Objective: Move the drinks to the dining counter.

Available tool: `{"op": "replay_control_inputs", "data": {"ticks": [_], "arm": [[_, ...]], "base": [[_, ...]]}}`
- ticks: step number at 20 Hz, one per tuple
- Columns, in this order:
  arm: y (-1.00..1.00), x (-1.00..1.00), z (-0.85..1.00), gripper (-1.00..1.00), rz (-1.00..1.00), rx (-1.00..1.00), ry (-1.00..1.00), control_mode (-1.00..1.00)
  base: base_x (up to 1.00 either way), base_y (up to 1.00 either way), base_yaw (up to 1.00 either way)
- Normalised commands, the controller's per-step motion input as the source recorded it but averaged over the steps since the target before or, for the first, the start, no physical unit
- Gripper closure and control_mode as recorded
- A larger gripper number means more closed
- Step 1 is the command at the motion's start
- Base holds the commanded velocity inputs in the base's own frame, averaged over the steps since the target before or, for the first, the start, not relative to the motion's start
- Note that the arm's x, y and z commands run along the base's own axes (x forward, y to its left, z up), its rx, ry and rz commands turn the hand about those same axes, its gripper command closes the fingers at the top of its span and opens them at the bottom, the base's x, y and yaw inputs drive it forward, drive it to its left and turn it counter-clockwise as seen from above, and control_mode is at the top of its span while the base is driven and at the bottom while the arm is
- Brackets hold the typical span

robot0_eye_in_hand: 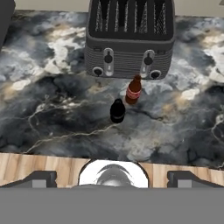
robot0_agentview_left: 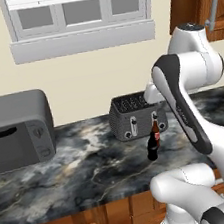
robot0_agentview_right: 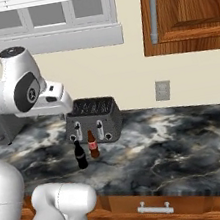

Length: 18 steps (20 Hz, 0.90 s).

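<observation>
Wall counter, black-grey marbled stone top over wooden drawer fronts, runs across both base views. Window with grey sill above it; wooden wall cabinet upper right in the right base view.

Grey microwave stands at the counter's left end, well apart from the bottles.

Grey four-slot toaster sits against the back wall near mid-counter, knobs and levers facing the robot.

White arm's upper links cross in front of the toaster's right side in the left base view and over its left side in the right base view.

Two small bottles stand upright on the counter just in front of the toaster. Brown bottle with red label is nearer the toaster. Dark, near-black bottle stands just beside it, closer to the counter edge. Whether they touch I cannot tell.

Tool: fingers spread wide apart, holding nothing, raised above the counter, apart from both bottles.
</observation>
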Motion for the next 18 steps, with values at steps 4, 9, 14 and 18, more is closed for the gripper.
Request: {"op": "replay_control_inputs", "data": {"ticks": [4,9,14,18], "arm": [[-0.04,0.17,-0.4,-1.0,0.0,0.02,0.02,-1.0],[0.0,0.17,-0.39,-1.0,0.0,0.0,0.04,-1.0],[0.0,0.21,-0.36,-1.0,0.0,0.0,0.06,-1.0],[0.0,0.2,-0.36,-1.0,-0.01,0.0,0.06,-1.0]], "base": [[0.0,0.0,0.0],[0.0,0.0,0.0],[0.0,0.0,0.0],[0.0,0.0,0.0]]}}
